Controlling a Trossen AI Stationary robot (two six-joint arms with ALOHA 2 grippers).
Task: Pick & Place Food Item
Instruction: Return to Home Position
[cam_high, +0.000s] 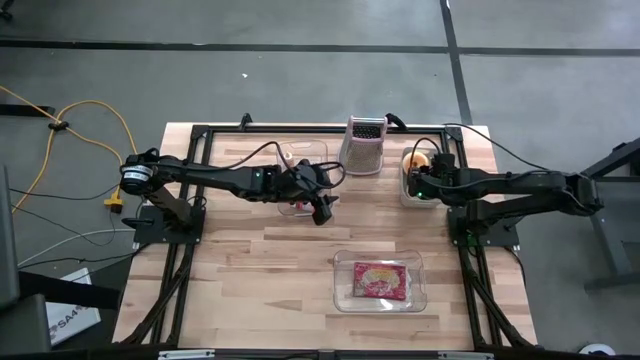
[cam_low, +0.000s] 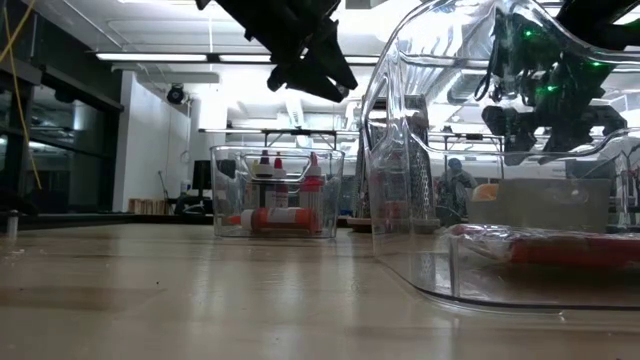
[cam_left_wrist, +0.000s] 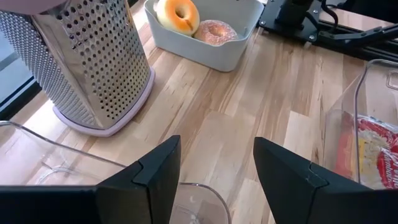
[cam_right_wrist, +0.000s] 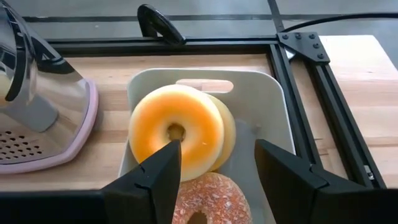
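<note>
Bin (cam_right_wrist: 268, 102), gray: orange donut (cam_right_wrist: 176, 129) and speckled donut (cam_right_wrist: 210, 191) lay just ahead of my right gripper (cam_right_wrist: 217, 169), its jaws half open, empty; left gripper (cam_left_wrist: 217, 167) half open, empty too.

The gray bin (cam_right_wrist: 273, 106) is sitting flat on the wooden table (cam_high: 260, 260), near the back edge on the right side. It is pale, with round corners and a long handle slot in one wall. The orange donut (cam_right_wrist: 177, 130) is standing on its edge inside the bin, tilting a little. The pink donut (cam_right_wrist: 208, 196), dotted with tiny specks, is lying flat in the bin too, touching the orange one.
</note>
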